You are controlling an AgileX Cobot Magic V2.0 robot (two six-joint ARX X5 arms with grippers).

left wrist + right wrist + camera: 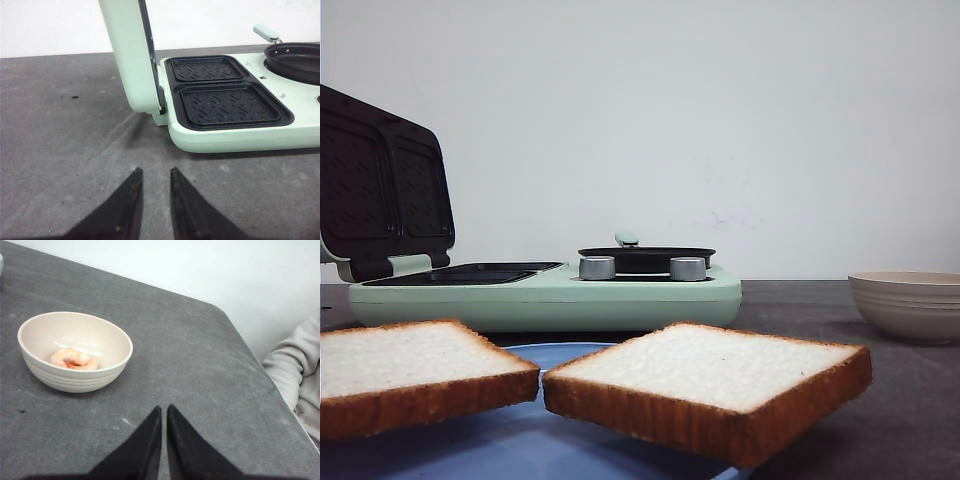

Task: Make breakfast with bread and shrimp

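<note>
Two thick square slices of white bread with golden-brown crusts, the left slice and the right slice, lie side by side on a blue plate at the near edge of the table, close together but not quite touching. Neither has been lifted; both look untoasted. The shrimp, a curled pale pink-orange piece, sits at the bottom of a cream ribbed ceramic bowl out on the right side of the dark grey table, well apart from the bread.

Between them, behind the plate, stands a mint-green breakfast maker with its lid swung up. Its two black ridged sandwich plates lie bare, and the small black pan on its right half, as far as I can see, holds nothing.

The left gripper hangs low over bare table just in front of the machine, its dark fingers a narrow gap apart and holding nothing. The right gripper hangs near the bowl, its fingertips nearly together, also carrying nothing.

So, to my eye, nothing is cooked or placed yet. The machine is open and ready, but loading the bread onto the ridged plates and the shrimp into the pan all remains to be done.
</note>
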